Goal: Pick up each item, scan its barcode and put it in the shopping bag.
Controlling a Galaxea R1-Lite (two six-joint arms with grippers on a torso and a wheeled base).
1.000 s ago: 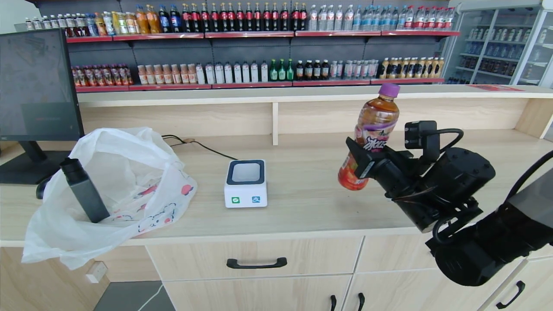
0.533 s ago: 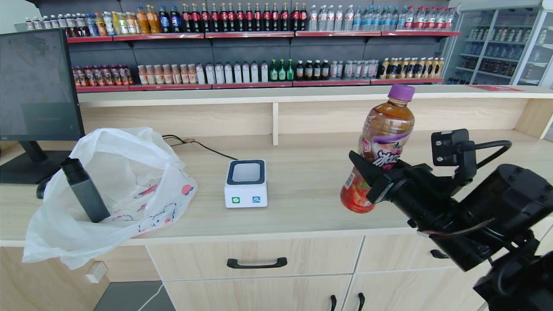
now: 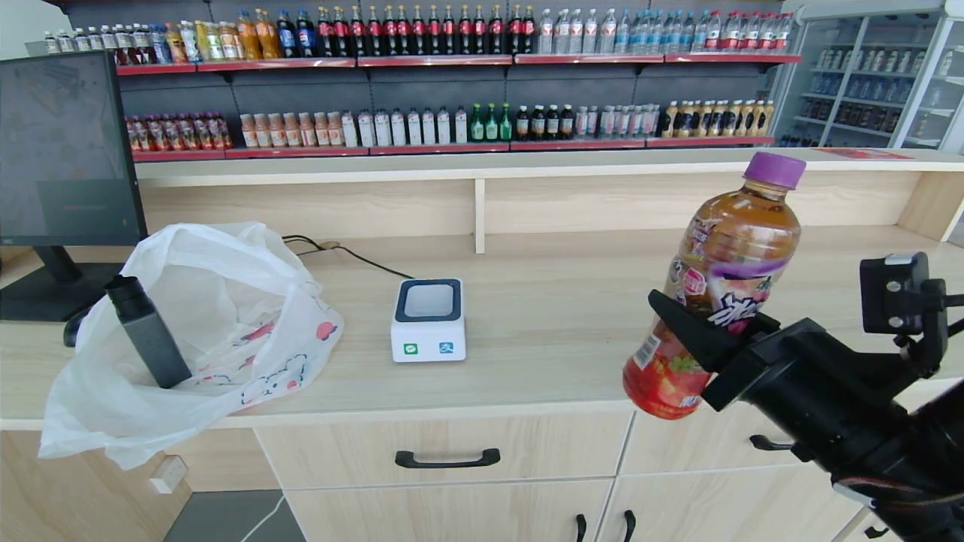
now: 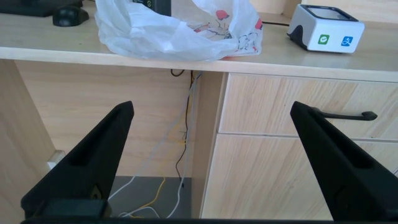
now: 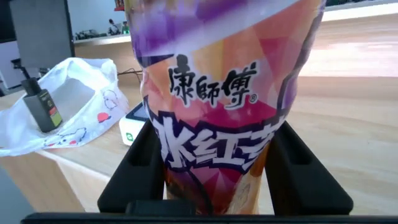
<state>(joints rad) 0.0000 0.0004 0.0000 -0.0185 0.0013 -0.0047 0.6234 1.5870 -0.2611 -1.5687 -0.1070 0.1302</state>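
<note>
The left gripper (image 4: 212, 124) hangs below the counter's (image 3: 542, 331) front edge, facing the drawers (image 4: 298, 112), its jaws wide apart and empty; I take it to be parked out of the way. At the counter's left front corner the shopping bag (image 3: 218, 301) lies slumped with its mouth open toward the middle and part of it draped over the front edge, so it is ready to be loaded from the side. A dark bottle (image 3: 147, 331) stands leaning inside it. Behind the bag, at the left end, is a monitor (image 3: 68, 150).

Mid-counter, near the front edge and just right of the bag, sits the scanner (image 3: 428, 320), window up, so an item must pass over it label-down.

At the right, the right gripper (image 3: 697, 331) is clamped around the lower half of the drink bottle (image 3: 723, 278), holding it in the air over the counter's front edge, well apart from the scanner. The lift looks meant to clear the counter ahead of the scan.

The drink bottle is clear plastic, amber at the shoulder, with a purple cap and a red, orange and purple wrap. It tilts cap-right. A white patch low on the wrap, facing the scanner side, may be the barcode.
</note>
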